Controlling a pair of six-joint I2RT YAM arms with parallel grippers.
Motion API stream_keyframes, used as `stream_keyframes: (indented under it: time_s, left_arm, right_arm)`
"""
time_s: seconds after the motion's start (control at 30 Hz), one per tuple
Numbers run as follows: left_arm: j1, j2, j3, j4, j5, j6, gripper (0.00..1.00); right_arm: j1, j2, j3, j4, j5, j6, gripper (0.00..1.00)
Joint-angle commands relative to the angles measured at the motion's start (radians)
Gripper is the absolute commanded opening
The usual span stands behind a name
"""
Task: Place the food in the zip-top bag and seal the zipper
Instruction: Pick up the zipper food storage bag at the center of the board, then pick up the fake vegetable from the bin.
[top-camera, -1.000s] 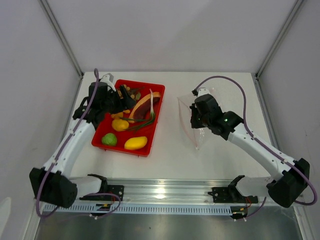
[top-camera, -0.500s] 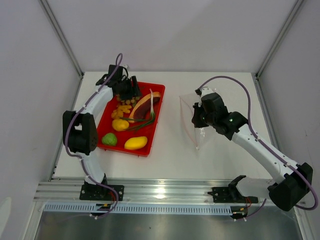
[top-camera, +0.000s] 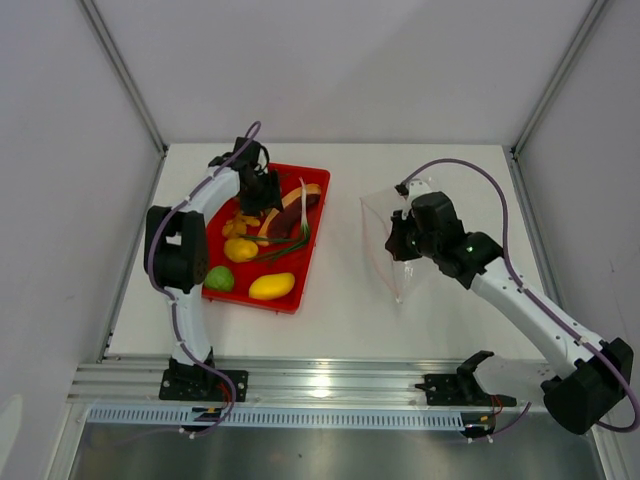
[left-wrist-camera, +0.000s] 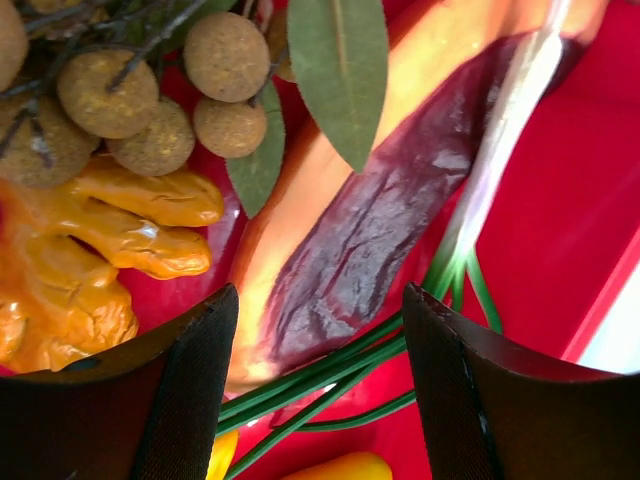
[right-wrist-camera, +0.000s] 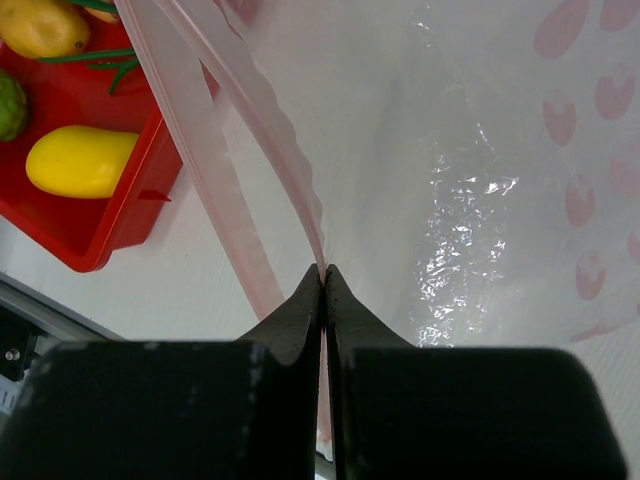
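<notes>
The left tool (left-wrist-camera: 318, 340) is hanging over the far end of the red tray (top-camera: 300, 265), its fingers spread wide on either side of the meat slice (left-wrist-camera: 370, 230) and not touching it. The green onion (left-wrist-camera: 300, 388) is lying across the slice's lower end, with the longan cluster (left-wrist-camera: 130, 100) and the orange bits (left-wrist-camera: 110, 230) just beside. Nearer in the tray, the orange fruit (top-camera: 240, 249), lime (top-camera: 219, 278) and mango (top-camera: 271, 286) are sitting loose. Well apart to the right, the right tool (right-wrist-camera: 322, 290) is pinching shut on one lip of the bag (right-wrist-camera: 450, 150) at the zipper (right-wrist-camera: 190, 150), holding that edge up while the rest is resting on the tabletop (top-camera: 340, 300).
</notes>
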Motion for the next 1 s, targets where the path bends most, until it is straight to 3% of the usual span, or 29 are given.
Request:
stream_keyframes:
  time_s: [0.0, 0.1, 0.27, 0.8, 0.97]
  left_arm:
    - [-0.005, -0.007, -0.001, -0.013, -0.056, 0.008, 0.69]
    - [-0.005, 0.000, -0.012, -0.004, -0.067, 0.006, 0.68]
    - [-0.017, 0.038, 0.002, -0.029, -0.068, 0.017, 0.48]
    - [-0.057, 0.180, 0.249, -0.321, -0.135, 0.046, 0.51]
    - [-0.056, 0.089, 0.102, -0.180, -0.142, 0.011, 0.54]
  right_arm:
    - [-0.004, -0.055, -0.014, 0.055, -0.041, 0.001, 0.00]
    - [-0.002, -0.065, -0.024, 0.061, -0.045, 0.009, 0.00]
    - [-0.002, -0.071, -0.022, 0.057, -0.042, 0.010, 0.00]
    - [0.007, -0.111, -0.014, 0.055, -0.050, 0.012, 0.00]
    - [0.008, -0.122, -0.017, 0.054, -0.047, 0.007, 0.00]
